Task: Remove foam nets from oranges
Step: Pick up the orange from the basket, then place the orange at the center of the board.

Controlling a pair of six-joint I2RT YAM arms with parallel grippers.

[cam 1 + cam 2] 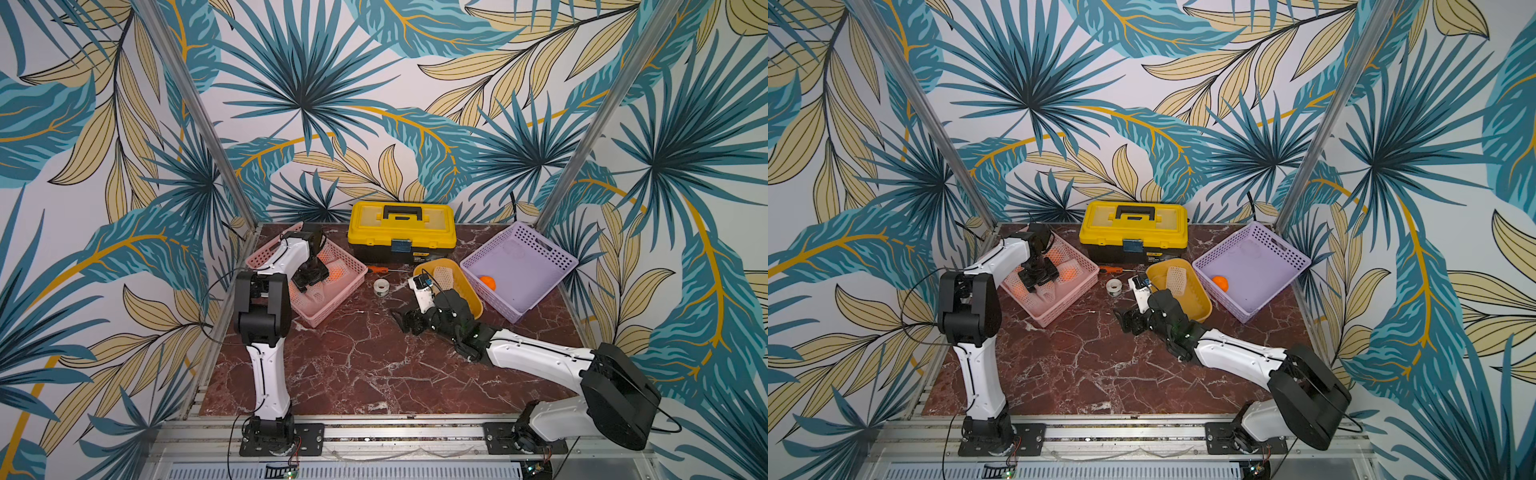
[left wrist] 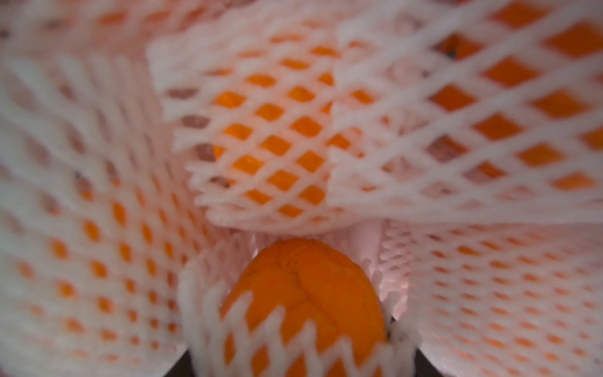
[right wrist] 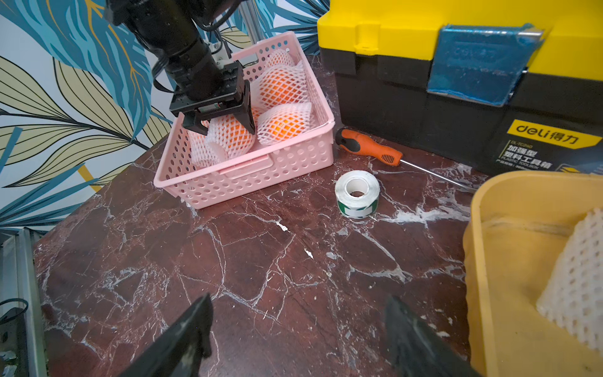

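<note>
The left gripper point(image 3: 225, 130) reaches into the pink perforated plastic basket point(image 3: 248, 182). Its black jaws stand part-way apart either side of one small round orange point(image 2: 303, 293) sleeved in a white diamond-mesh foam net point(image 3: 230, 142); whether they pinch it cannot be told. At least four netted oranges lie in that basket. The right gripper point(image 3: 303, 336) hangs wide open and empty over the red marble table point(image 3: 261, 277). One empty foam net point(image 3: 577, 277) lies in the yellow tub point(image 3: 489, 261), and one bare orange point(image 1: 487, 282) sits in the purple perforated basket point(image 1: 536, 299).
</note>
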